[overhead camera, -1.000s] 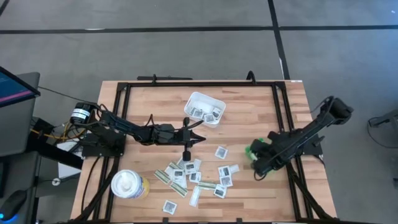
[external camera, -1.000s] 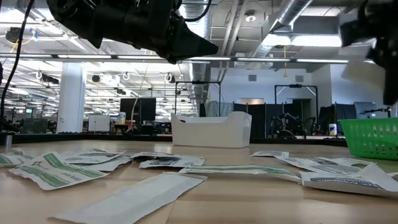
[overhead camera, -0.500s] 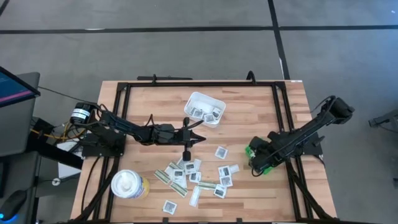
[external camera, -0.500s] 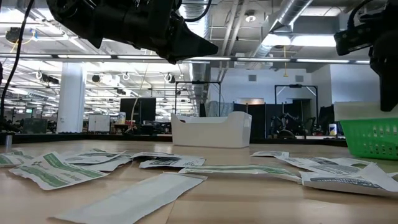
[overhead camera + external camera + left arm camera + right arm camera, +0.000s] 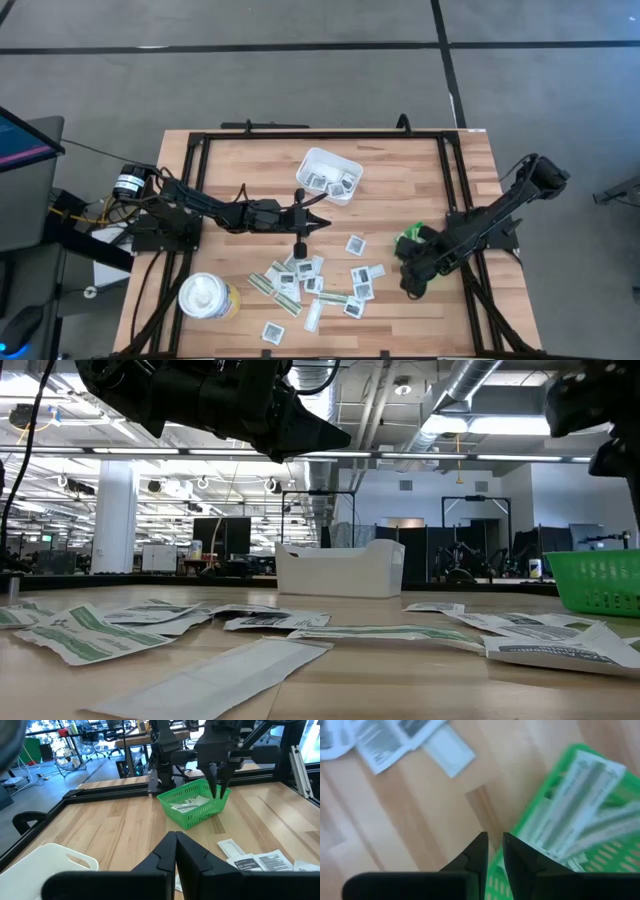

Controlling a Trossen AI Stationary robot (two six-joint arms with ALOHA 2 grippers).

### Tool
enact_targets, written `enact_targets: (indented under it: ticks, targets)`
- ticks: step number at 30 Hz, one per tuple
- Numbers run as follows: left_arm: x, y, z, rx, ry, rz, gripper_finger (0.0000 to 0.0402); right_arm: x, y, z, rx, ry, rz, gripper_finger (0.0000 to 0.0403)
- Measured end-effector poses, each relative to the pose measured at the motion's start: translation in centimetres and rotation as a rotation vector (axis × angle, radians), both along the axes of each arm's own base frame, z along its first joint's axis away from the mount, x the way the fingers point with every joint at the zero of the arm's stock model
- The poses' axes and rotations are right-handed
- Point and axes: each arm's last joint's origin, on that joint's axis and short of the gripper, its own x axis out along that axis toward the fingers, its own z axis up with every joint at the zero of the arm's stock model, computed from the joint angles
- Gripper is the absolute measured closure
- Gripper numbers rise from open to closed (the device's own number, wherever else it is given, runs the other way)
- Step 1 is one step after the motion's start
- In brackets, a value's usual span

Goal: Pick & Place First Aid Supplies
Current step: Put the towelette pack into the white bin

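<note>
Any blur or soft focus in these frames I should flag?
Right wrist view: motion-smeared; green bin and packets lack crisp edges. Low view: near packets soft, white tray sharper. Left wrist and high views: reasonably sharp.

First aid supplies (image 5: 315, 284), flat white square packets and olive-striped strips, lie scattered across the bench's (image 5: 240, 175) near middle.

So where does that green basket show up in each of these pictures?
High view: green basket right of centre, mostly under the right arm.
Low view: at the right edge.
Left wrist view: upper middle, packets inside.
Right wrist view: right side, strips inside.
Shared landmark: the right end effector beside it.
</note>
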Motion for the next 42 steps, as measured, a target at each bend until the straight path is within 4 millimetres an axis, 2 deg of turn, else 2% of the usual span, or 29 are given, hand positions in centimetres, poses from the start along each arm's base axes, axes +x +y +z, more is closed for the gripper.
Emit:
enact_targets:
  ticks: [11, 18, 23, 29, 32, 34, 42]
  targets:
    - [0.0, 0.0, 0.0, 0.0, 0.0, 0.0, 0.0391, 1.5, -1.8, 0.1, -0.069, -0.053, 0.056, 0.0354]
    - [0.0, 0.0, 0.0, 0.0, 0.0, 0.0, 0.0391, 5.0, -4.1, 1.0, -0.224, -0.307, 0.15, 0.0354]
    - [0.0, 0.0, 0.0, 0.0, 0.0, 0.0, 0.0391, 7.4, -5.1, 1.8, -0.187, -0.478, 0.17, 0.0354]
    - [0.0, 0.0, 0.0, 0.0, 0.001, 0.0, 0.0391, 7.4, -4.6, 0.2, -0.156, -0.376, 0.222, 0.0354]
    - [0.0, 0.0, 0.0, 0.0, 0.001, 0.0, 0.0391, 8.1, -4.6, -1.0, -0.15, -0.341, 0.186, 0.0354]
    - [0.0, 0.0, 0.0, 0.0, 0.002, 0.0, 0.0391, 8.4, -4.9, -2.2, -0.155, -0.285, 0.164, 0.0354]
    - [0.0, 0.0, -0.1, -0.001, 0.004, 0.0, 0.0391, 9.9, -7.1, -4.7, -0.104, -0.157, 0.066, 0.0324]
